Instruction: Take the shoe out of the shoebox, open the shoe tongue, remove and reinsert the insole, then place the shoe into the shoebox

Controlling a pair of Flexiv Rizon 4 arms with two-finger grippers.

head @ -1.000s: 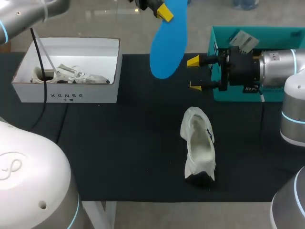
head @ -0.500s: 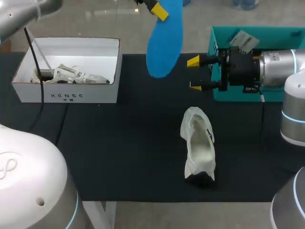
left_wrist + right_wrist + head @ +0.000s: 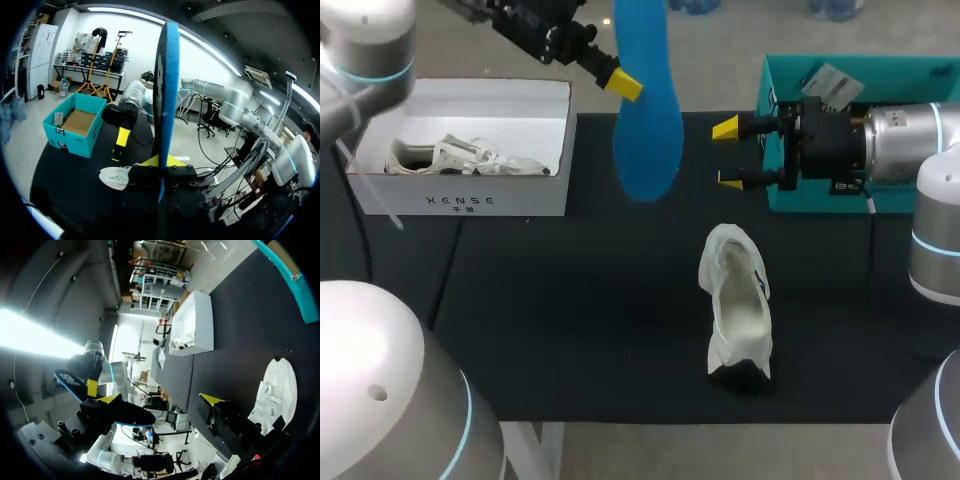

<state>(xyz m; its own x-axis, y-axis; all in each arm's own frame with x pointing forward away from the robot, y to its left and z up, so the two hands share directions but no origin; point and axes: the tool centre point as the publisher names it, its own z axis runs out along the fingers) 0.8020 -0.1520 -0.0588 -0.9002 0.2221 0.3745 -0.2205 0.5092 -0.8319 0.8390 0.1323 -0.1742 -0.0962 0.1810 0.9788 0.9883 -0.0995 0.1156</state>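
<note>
**A:** Where is the insole?

**B:** My left gripper is clamped on it. The blue insole hangs on edge above the far side of the table, between the white shoebox and my right gripper.

**A:** And the right gripper?

**B:** Its fingers are spread and grip nothing. It points sideways at the insole from just beside it, with the teal box close behind.

**A:** The shoe?

**B:** The white shoe lies on the table, nearer than both grippers and apart from them. Something pale and crumpled lies in the shoebox; I cannot tell what.
</note>
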